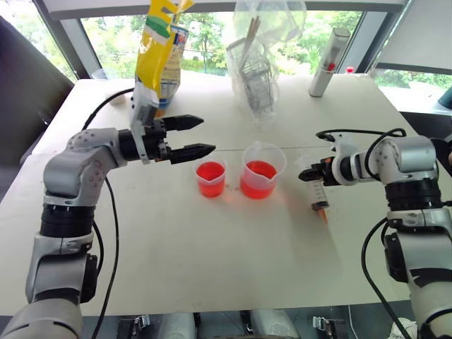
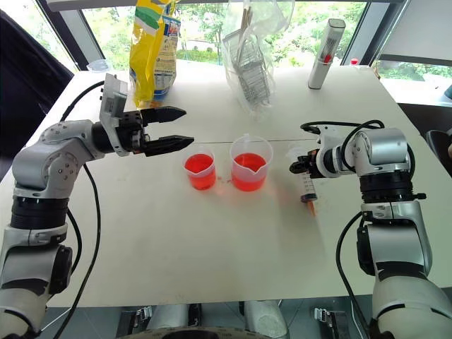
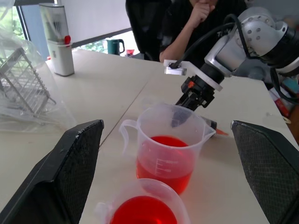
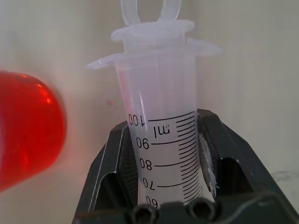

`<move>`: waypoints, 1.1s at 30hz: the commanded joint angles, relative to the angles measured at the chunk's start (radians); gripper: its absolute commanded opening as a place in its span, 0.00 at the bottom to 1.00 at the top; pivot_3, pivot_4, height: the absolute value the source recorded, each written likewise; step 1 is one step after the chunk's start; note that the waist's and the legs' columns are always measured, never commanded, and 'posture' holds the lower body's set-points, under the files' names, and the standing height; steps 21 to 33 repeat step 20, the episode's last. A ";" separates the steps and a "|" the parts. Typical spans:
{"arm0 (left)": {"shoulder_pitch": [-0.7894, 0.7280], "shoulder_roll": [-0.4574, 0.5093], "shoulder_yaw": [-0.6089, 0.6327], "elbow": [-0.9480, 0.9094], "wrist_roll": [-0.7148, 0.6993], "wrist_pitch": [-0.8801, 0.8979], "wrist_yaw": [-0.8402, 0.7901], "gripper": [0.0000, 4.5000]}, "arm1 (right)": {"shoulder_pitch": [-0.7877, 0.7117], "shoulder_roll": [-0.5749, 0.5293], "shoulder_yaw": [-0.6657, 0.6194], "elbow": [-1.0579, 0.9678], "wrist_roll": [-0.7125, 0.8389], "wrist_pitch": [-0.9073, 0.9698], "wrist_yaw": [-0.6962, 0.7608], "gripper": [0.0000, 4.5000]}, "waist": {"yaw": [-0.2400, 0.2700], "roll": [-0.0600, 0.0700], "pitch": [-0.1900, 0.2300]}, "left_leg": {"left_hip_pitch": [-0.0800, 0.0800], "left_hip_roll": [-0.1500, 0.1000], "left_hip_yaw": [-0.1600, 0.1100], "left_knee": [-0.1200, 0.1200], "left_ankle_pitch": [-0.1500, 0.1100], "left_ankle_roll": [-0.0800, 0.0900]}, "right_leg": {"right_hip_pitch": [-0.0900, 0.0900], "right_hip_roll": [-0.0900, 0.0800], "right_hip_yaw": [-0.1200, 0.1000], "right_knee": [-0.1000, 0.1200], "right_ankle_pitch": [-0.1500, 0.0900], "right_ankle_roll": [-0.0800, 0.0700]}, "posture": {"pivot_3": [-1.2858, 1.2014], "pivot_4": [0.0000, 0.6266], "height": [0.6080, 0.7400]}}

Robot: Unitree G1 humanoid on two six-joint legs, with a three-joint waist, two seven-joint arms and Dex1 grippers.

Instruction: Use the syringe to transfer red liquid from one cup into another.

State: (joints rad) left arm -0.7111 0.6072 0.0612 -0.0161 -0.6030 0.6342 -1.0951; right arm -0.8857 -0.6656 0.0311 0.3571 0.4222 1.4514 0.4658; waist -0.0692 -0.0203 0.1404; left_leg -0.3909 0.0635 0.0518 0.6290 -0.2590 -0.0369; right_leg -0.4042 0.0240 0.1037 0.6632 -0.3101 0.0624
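Observation:
The smaller cup [image 1: 210, 178] and the larger cup [image 1: 261, 171] with a pouring lip stand side by side mid-table, both holding red liquid [image 1: 259, 170]. My right gripper [image 1: 316, 171] is shut on the barrel of the clear syringe [image 1: 318, 191], just right of the larger cup. The syringe tilts down, its orange tip at the tabletop. In the right wrist view the syringe [image 4: 161, 116] sits between the fingers, plunger pushed in. My left gripper [image 1: 194, 136] hovers open, left of and above the smaller cup, fingers pointing toward the cups.
At the back of the white table [image 1: 212, 261] stand a yellow bag [image 1: 161, 49], a clear plastic bag with a wire rack [image 1: 258, 63] and a white bottle [image 1: 328, 62]. A person [image 3: 196, 18] sits beyond the table's right side.

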 commanded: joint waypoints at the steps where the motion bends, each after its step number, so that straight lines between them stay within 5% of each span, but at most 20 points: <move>1: 0.003 0.009 0.024 -0.057 -0.033 0.018 0.013 1.00 | -0.005 -0.006 0.003 0.016 -0.026 -0.036 0.013 0.64 | 0.000 0.000 0.000 | 0.000 0.000 0.000 0.000 0.000 0.000 | 0.000 0.000 0.000 0.000 0.000 0.000 | 0.52 0.24 0.99; 4: 0.010 0.013 0.029 -0.073 -0.052 0.036 0.017 1.00 | -0.001 -0.008 -0.005 0.002 -0.028 -0.038 0.024 0.98 | 0.000 0.000 0.000 | 0.000 0.000 0.000 0.000 0.000 0.000 | 0.000 -0.001 0.000 0.000 0.000 0.000 | 0.52 0.24 0.99; 5: 0.012 0.015 0.029 -0.078 -0.057 0.043 0.017 1.00 | -0.001 -0.013 -0.013 -0.022 -0.022 -0.024 0.027 0.99 | 0.000 0.000 0.000 | 0.000 0.000 0.000 0.000 0.000 0.000 | 0.000 -0.001 0.000 0.000 0.000 0.000 | 0.52 0.24 0.99; 10: 0.035 0.037 0.019 -0.102 -0.059 0.063 0.014 1.00 | 0.035 -0.094 -0.067 -0.288 0.029 0.047 0.060 0.99 | 0.001 0.001 0.001 | 0.000 0.000 0.000 -0.001 0.000 0.000 | 0.000 0.000 0.000 0.000 0.000 0.000 | 0.52 0.24 0.99; 18: 0.115 0.110 0.014 -0.157 -0.061 0.086 0.002 1.00 | 0.262 -0.265 -0.407 -0.926 0.352 0.163 0.238 0.99 | 0.005 0.000 0.000 | 0.000 0.001 -0.003 -0.002 0.000 0.000 | 0.002 -0.001 -0.002 -0.002 -0.001 0.001 | 0.52 0.24 0.99; 33: 0.121 0.114 0.016 -0.163 -0.073 0.100 0.005 1.00 | 0.309 -0.297 -0.460 -0.990 0.405 0.163 0.258 0.99 | 0.005 0.000 0.000 | 0.000 0.001 -0.003 -0.001 0.000 0.000 | 0.002 -0.002 -0.002 -0.002 -0.001 0.001 | 0.52 0.24 0.99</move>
